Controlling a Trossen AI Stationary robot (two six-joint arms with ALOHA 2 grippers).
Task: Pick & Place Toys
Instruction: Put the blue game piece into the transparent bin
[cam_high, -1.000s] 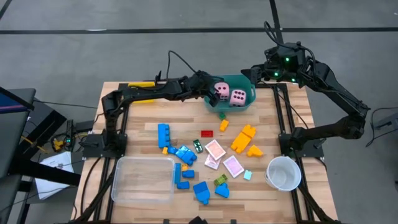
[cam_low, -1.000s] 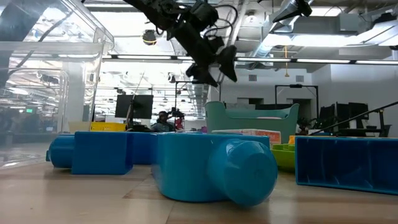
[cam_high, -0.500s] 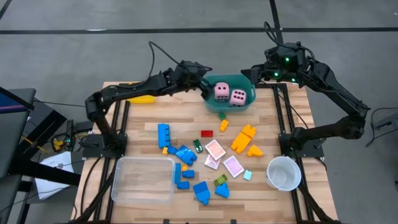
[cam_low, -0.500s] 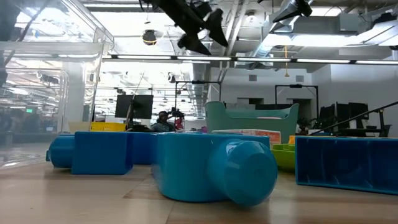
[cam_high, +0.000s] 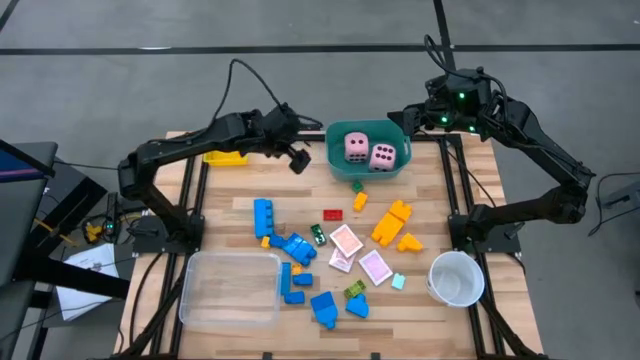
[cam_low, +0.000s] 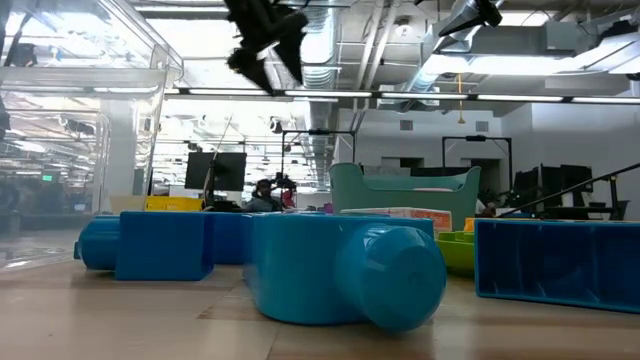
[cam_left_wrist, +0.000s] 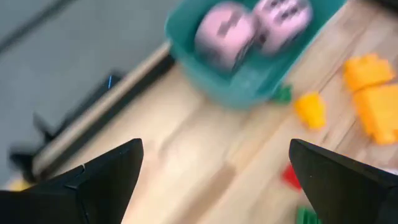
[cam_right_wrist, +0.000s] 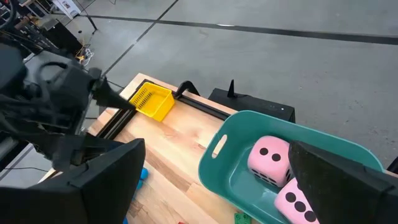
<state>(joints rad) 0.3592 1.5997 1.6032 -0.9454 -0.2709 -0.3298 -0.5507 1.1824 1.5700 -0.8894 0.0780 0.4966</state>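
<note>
**Pink dice both in teal tub; blocks and cards not yet sorted**

Pink dice sitting side by side inside teal tub at far edge of worktop. Looks like drop-off is done for those two.

Left pincer empty, jaws spread wide, hanging above bare wood just beside the tub, on its left. Clear of the rim, nothing between the fingers. Probably positioned there for a free path to the scatter below.

Right pincer parked high at the tub's far right corner, jaws wide apart, holding nothing. Reads as waiting, kept out of the left arm's way.

Remaining toys loose mid-worktop:
- blue blocks clustered toward the near side, next to clear tray
- yellow-orange blocks right of centre
- red block and small green pieces near the middle
- pink-white cards lying flat between blue and orange groups

Clear tray holding nothing visible. Yellow tray at far left, white cup near right; neither touched.

Likely next: pick from the central scatter. Cards flat on wood look hard to grip.
</note>
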